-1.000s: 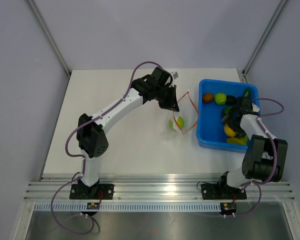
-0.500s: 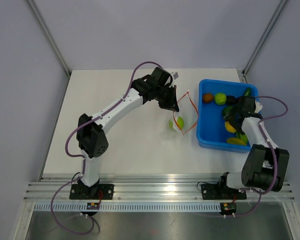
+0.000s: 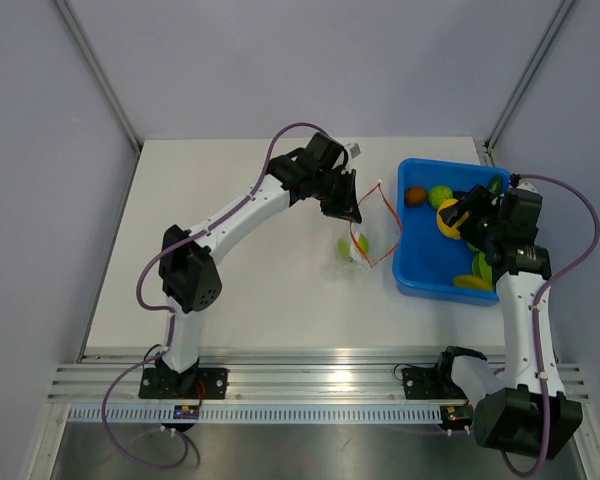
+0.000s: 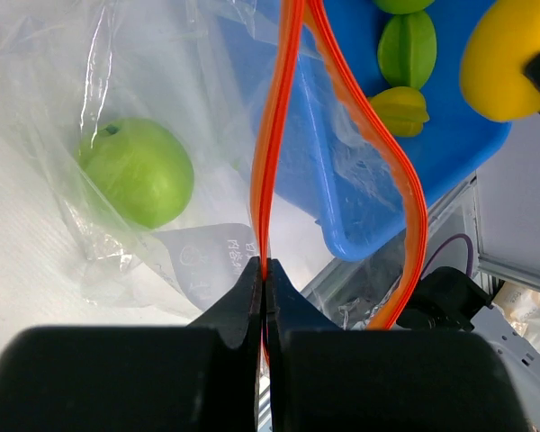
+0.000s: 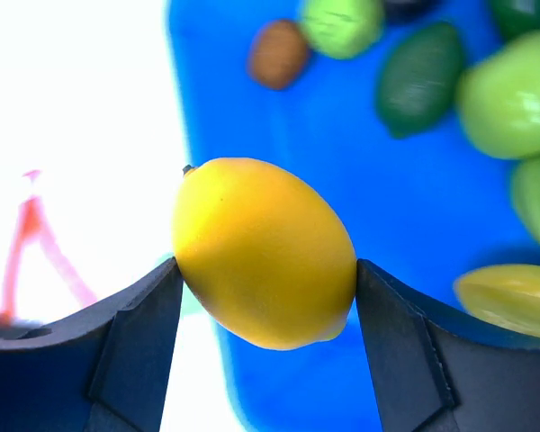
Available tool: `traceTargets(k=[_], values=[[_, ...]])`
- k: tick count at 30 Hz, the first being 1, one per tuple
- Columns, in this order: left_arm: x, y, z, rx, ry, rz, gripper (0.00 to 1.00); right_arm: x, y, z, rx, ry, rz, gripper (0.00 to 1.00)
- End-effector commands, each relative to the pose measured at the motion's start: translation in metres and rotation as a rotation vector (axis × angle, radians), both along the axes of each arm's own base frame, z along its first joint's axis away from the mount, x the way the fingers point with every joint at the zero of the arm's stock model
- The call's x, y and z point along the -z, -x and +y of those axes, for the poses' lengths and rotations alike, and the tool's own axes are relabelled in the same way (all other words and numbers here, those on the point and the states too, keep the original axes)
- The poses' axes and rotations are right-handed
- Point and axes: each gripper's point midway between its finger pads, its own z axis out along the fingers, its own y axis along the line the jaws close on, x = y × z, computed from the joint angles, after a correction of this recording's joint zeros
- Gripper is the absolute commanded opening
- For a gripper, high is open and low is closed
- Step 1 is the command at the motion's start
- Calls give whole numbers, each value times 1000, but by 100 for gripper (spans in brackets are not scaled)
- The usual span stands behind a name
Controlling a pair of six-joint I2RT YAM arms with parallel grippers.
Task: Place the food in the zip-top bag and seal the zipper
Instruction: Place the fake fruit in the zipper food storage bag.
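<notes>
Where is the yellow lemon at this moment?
The yellow lemon is clamped in the right gripper, over the left part of the blue tray in the top view, just right of the zip-top bag pinched by the left gripper.

faint print (image 4: 218, 257) on zip-top bag (image 4: 90, 243), unreadable.

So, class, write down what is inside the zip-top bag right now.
One green apple lies inside the zip-top bag. The left gripper hides the bag's nearest part with its body.
</notes>
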Motion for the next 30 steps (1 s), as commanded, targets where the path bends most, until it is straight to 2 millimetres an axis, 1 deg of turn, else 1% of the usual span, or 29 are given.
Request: traceTargets(k=[1, 2, 3, 5, 6, 7, 8, 9, 10, 11, 12, 13, 15, 17, 20, 21, 22, 25, 26, 29, 30], values=[[-7, -7, -9, 27, 40, -4, 0, -54, 6, 41, -167, -59, -146, 52], [-7, -11, -8, 20, 39, -6, 0, -59, 7, 47, -185, -59, -162, 52], [-3, -12, -7, 19, 30, 1, 0, -70, 10, 63, -235, -59, -187, 52], [1, -14, -7, 15, 19, 4, 0, -84, 10, 77, -268, -57, -207, 52], [1, -15, -8, 15, 21, 2, 0, -84, 12, 99, -329, -55, -197, 52], [0, -17, -8, 10, 22, 2, 0, -86, 10, 105, -332, -41, -195, 52], [0, -16, -8, 11, 24, 5, 0, -93, 9, 114, -353, -40, -207, 53], [-1, -16, -9, 12, 28, 5, 0, -90, 4, 120, -360, -36, -194, 53], [-3, -16, -9, 11, 31, 2, 0, -88, 6, 136, -406, -35, -188, 53], [-6, -16, -8, 9, 34, 1, 0, -90, 3, 141, -413, -30, -191, 54], [-8, -16, -7, 9, 36, -1, 0, -82, -2, 143, -407, -16, -165, 54], [-9, -16, -6, 7, 35, -4, 0, -78, -3, 148, -420, -12, -155, 54], [-15, -15, -5, 8, 42, -12, 0, -66, -8, 152, -418, -7, -119, 54], [-18, -15, -2, 5, 45, -15, 0, -55, -8, 156, -426, -5, -94, 54], [-27, -14, -1, 5, 61, -24, 0, -41, -9, 161, -434, 2, -59, 59], [-31, -13, -1, 8, 69, -26, 0, -36, -9, 164, -448, 3, -43, 65], [-33, -13, -2, 9, 75, -25, 0, -34, -9, 166, -459, 5, -34, 81], [-35, -11, -4, 14, 88, -21, 0, -32, -8, 166, -466, 33, -6, 94], [-35, -11, -4, 15, 90, -20, 0, -37, -8, 165, -463, 39, -14, 95], [-35, -10, -4, 18, 92, -14, 0, -46, -7, 155, -427, 75, -32, 97], [-35, -11, -4, 16, 93, -15, 0, -47, -9, 144, -380, 112, -36, 97]])
